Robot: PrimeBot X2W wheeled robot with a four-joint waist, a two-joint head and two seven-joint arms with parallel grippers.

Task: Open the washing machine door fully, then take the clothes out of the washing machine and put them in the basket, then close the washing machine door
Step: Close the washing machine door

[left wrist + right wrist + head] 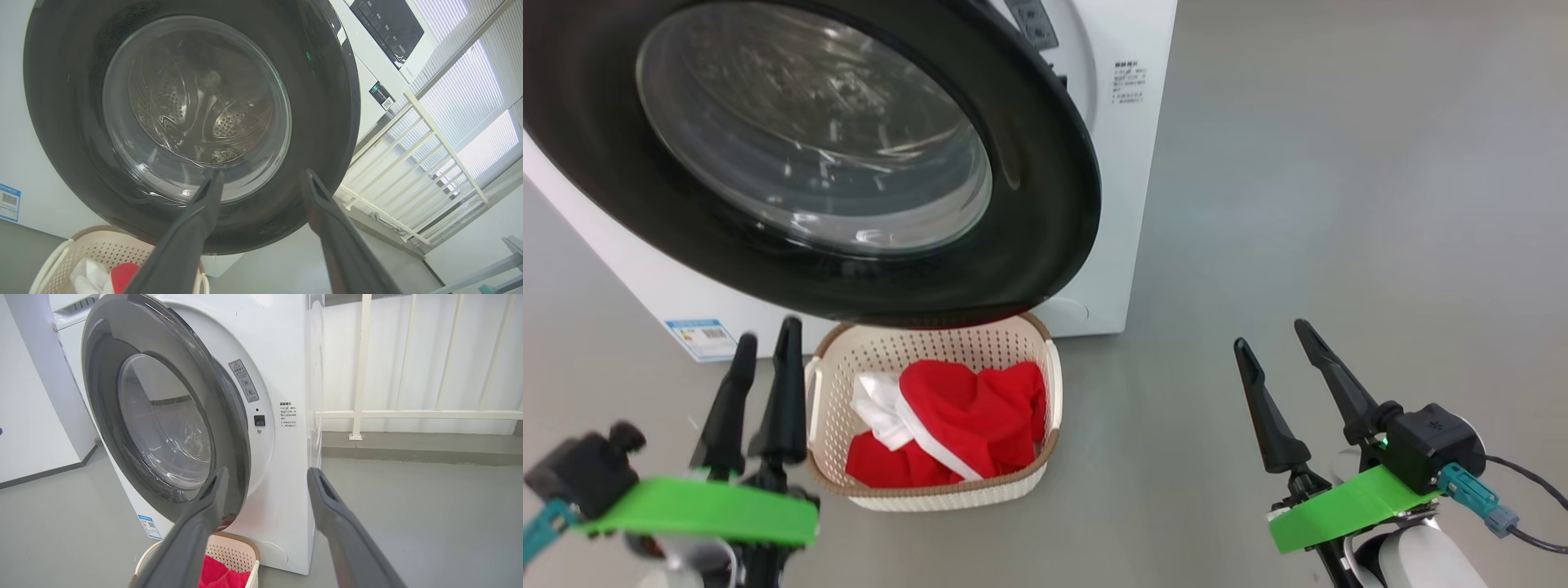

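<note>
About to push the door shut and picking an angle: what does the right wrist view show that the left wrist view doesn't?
Right wrist view: the washing machine door seen from its side, standing ajar off the washing machine, with the latch socket and warning sticker uncovered. Left wrist view: the perforated drum through the door glass, and the control panel. Both: the door's black rim, the basket holding the clothes, the blue label; the right pincer and left pincer each open before its own camera.

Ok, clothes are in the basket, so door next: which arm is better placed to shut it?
Probably left: the left gripper, open, sits just below the washing machine door, facing its glass; the right gripper stands off beside the washing machine.
</note>
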